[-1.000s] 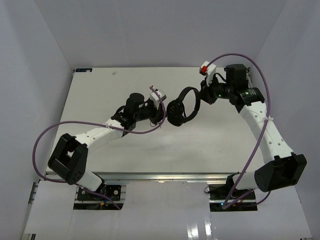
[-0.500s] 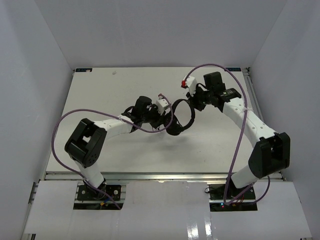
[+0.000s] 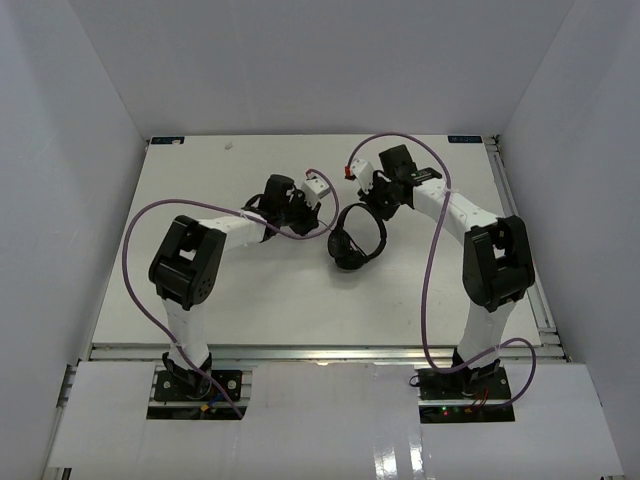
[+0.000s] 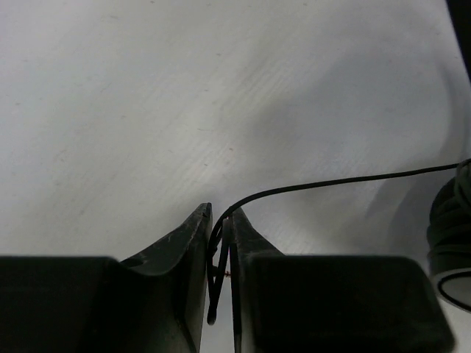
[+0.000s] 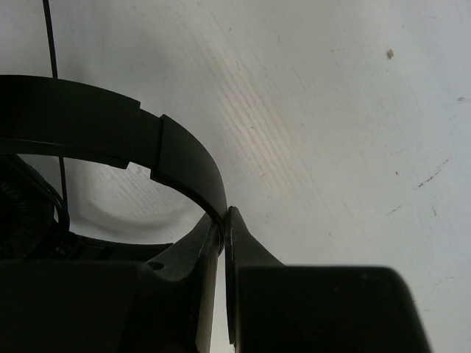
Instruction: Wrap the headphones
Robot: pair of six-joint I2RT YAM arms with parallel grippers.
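The black headphones (image 3: pixel 358 236) hang over the middle of the white table, headband up, earcups low. My right gripper (image 3: pixel 376 205) is shut on the headband (image 5: pixel 184 165), which arcs left out of its jaws in the right wrist view. My left gripper (image 3: pixel 318 213) is slightly open around the thin black cord (image 4: pixel 324 184); the cord runs from between its jaws to the right, toward an earcup (image 4: pixel 450 228) with cord turns around it at the frame edge. A stretch of cord (image 5: pixel 50 44) also shows at the top left of the right wrist view.
Purple arm cables (image 3: pixel 140 270) loop beside both arms. The table (image 3: pixel 214 307) is white with grey walls on three sides; its front edge is a metal rail (image 3: pixel 320 350). A small dark speck (image 5: pixel 390 54) lies on the table.
Both arms have pulled back and in toward the table's middle. The headphones moved left and toward the front with the right gripper. The left gripper swung back left, with the cord between its jaws.
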